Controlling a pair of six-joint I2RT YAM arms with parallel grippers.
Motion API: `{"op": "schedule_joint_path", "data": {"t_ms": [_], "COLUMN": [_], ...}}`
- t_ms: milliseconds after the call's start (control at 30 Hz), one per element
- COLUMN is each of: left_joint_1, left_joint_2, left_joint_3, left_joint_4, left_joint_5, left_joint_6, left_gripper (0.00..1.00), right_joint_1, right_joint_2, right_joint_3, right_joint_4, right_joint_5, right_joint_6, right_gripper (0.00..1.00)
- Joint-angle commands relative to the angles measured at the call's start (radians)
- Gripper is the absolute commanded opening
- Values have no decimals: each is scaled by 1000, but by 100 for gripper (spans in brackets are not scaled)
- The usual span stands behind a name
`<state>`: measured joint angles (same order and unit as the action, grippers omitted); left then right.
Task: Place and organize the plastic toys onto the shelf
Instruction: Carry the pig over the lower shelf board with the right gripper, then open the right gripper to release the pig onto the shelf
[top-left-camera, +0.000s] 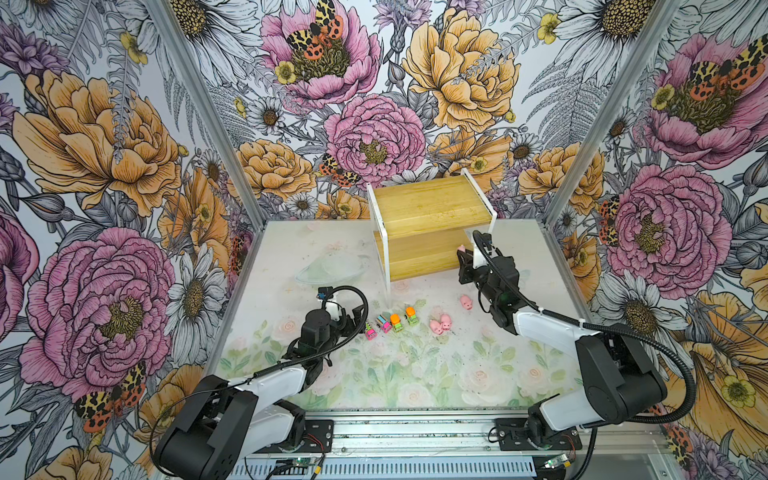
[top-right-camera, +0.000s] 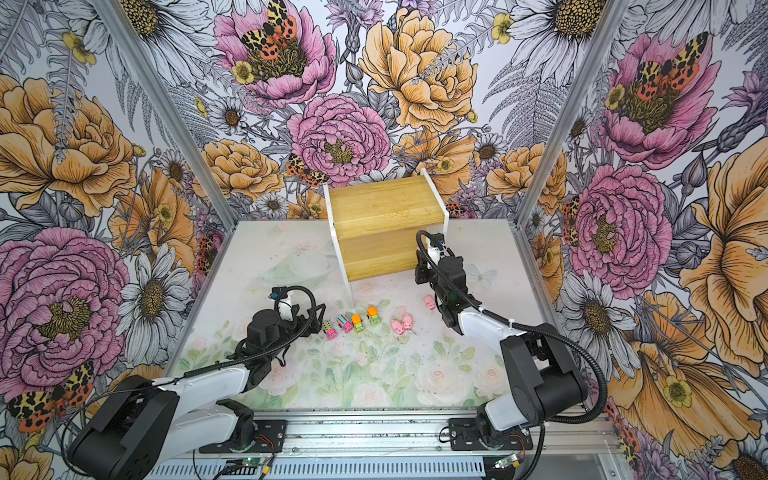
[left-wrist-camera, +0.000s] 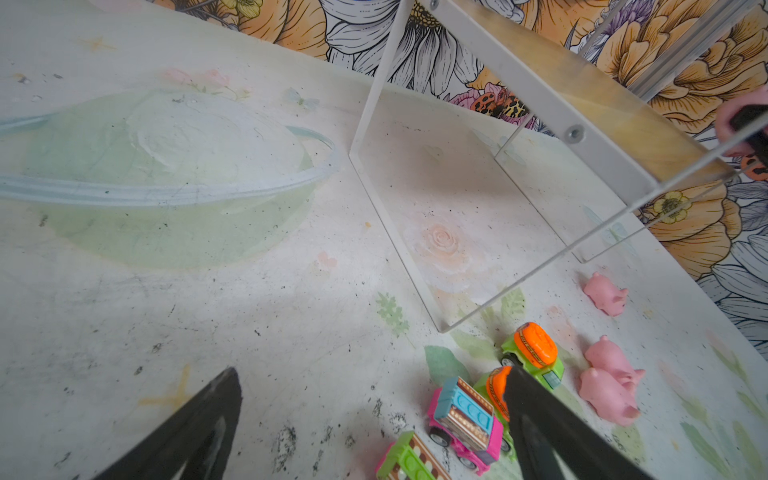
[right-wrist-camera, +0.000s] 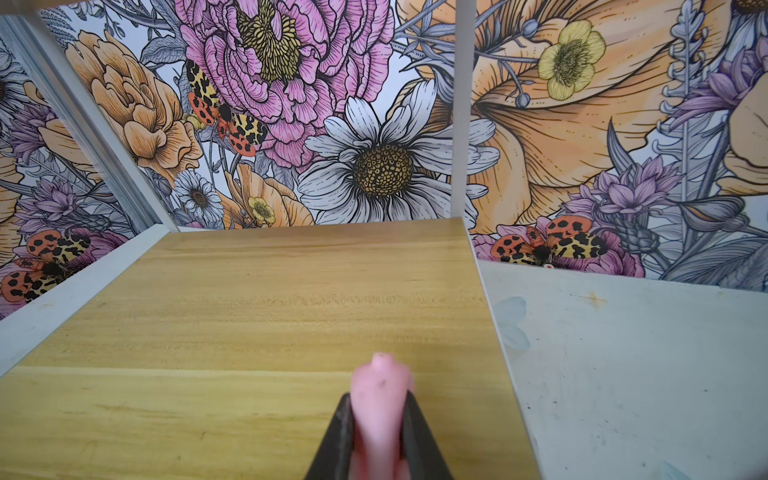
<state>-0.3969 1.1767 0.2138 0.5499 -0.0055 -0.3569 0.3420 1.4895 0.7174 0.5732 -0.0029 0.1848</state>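
The shelf (top-left-camera: 432, 220) (top-right-camera: 386, 237) stands at the back of the table, both wooden boards bare. My right gripper (top-left-camera: 463, 254) (right-wrist-camera: 379, 397) is shut on a pink pig (right-wrist-camera: 380, 374) (top-left-camera: 461, 248), hovering at the right end of the lower board (right-wrist-camera: 249, 316). On the table lie a row of cars, two pink (top-left-camera: 370, 332) (top-left-camera: 384, 324) and two green-yellow (top-left-camera: 397, 322) (top-left-camera: 411, 316), a pair of touching pigs (top-left-camera: 440, 324) and a single pig (top-left-camera: 466, 302). My left gripper (top-left-camera: 357, 318) (left-wrist-camera: 374, 374) is open just left of the cars, holding nothing.
A pale green ringed shape is printed on the table top left of the shelf. Flowered walls close in the table on three sides. The arms' base rail (top-left-camera: 415, 432) runs along the front edge.
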Motion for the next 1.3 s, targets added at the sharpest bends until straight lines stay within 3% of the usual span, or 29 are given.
{"op": "schedule_joint_path", "data": {"t_ms": [0, 433, 1267], "left_joint_1": [9, 9, 10], "left_joint_2": [11, 23, 23], "left_joint_3": [13, 15, 12], "left_joint_4": [12, 19, 22], "left_joint_5": [15, 17, 19], "left_joint_6": [15, 15, 18], "left_gripper": [99, 99, 99], "right_joint_1": [8, 9, 9], "right_joint_2": [17, 26, -30], "right_joint_3": [12, 0, -22], "right_joint_4": [30, 27, 23], "right_joint_5": [12, 13, 28], "right_joint_6": [-7, -10, -19], "right_gripper": [21, 24, 44]}}
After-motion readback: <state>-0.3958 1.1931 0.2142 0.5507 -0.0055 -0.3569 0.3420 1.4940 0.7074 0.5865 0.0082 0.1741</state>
